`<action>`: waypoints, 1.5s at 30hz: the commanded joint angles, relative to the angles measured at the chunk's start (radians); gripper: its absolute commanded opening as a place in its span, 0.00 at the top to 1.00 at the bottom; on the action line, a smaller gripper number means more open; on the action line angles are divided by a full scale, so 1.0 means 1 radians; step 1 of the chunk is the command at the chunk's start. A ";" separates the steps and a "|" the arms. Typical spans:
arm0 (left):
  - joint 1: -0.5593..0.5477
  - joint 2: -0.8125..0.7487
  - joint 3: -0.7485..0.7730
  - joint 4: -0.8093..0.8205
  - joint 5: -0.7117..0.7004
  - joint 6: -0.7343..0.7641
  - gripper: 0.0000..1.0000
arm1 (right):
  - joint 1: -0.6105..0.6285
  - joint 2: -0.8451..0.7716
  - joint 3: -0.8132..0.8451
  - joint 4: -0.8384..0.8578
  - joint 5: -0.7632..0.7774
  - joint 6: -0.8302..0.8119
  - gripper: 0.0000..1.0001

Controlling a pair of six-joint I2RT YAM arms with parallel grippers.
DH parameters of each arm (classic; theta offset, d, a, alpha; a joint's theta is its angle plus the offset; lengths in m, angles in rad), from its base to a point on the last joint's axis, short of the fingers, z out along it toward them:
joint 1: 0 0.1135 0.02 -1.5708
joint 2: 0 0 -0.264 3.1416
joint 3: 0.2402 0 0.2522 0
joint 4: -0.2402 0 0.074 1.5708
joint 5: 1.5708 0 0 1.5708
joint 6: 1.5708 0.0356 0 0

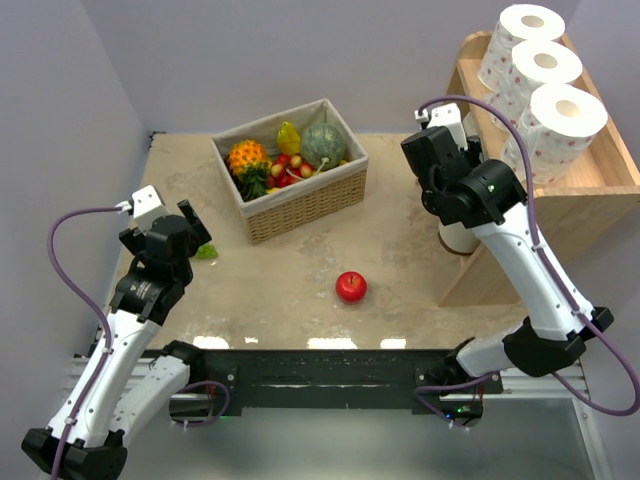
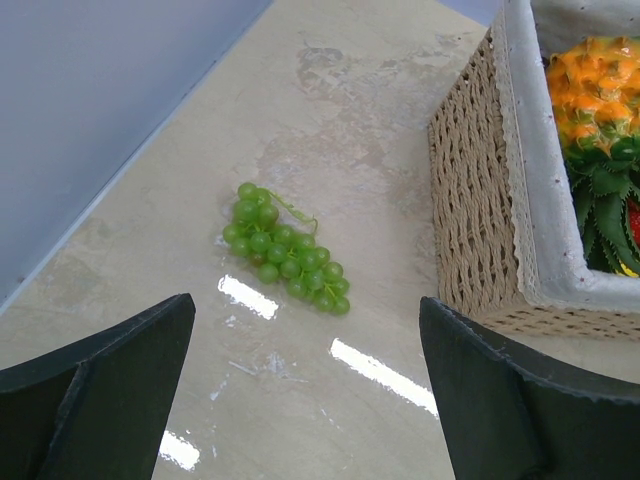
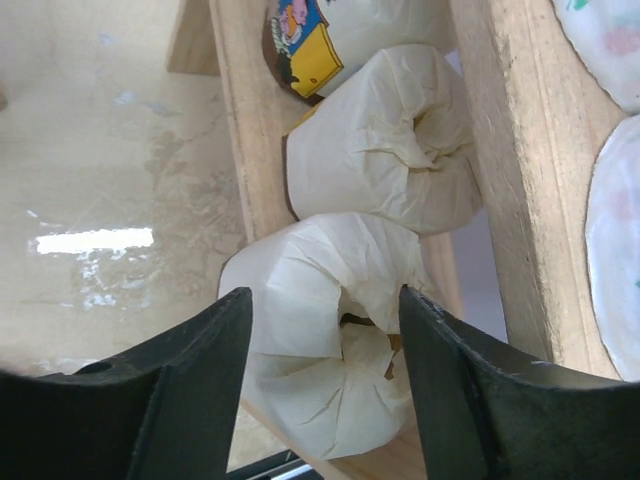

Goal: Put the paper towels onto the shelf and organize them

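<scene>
The light-wood shelf (image 1: pixel 590 182) stands at the far right. Three pink-dotted paper towels (image 1: pixel 545 66) lie in a row on its top tier. In the right wrist view two plain cream paper towels sit on the lower tier (image 3: pixel 245 150), one behind the other (image 3: pixel 380 150). My right gripper (image 3: pixel 325 293) is closing on the sides of the near cream roll (image 3: pixel 320 330), which rests at the tier's front end. That roll also shows in the top view (image 1: pixel 459 239). My left gripper (image 2: pixel 305 302) is open and empty, high over the table at the left.
A wicker fruit basket (image 1: pixel 300 207) stands at the back centre, close to my left gripper's right finger (image 2: pixel 480 230). Green grapes (image 2: pixel 285 250) lie ahead of the left gripper. A red apple (image 1: pixel 351 286) lies mid-table. A printed-label jar (image 3: pixel 300 40) sits behind the cream rolls.
</scene>
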 commanded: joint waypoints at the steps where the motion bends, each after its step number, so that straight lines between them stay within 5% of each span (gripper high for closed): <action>1: -0.004 -0.010 0.000 0.031 -0.033 0.000 0.00 | 0.015 0.000 0.053 0.056 -0.103 -0.062 0.44; 13: -0.002 -0.010 -0.003 0.036 -0.030 0.001 0.00 | 0.125 -0.018 -0.150 0.104 -0.194 -0.105 0.74; 22: -0.004 -0.009 -0.003 0.037 -0.025 0.004 0.00 | 0.121 0.020 -0.318 -0.075 0.099 -0.040 0.78; 45: -0.002 0.002 -0.002 0.042 -0.020 0.006 0.00 | 0.024 -0.027 -0.404 -0.050 0.195 -0.055 0.77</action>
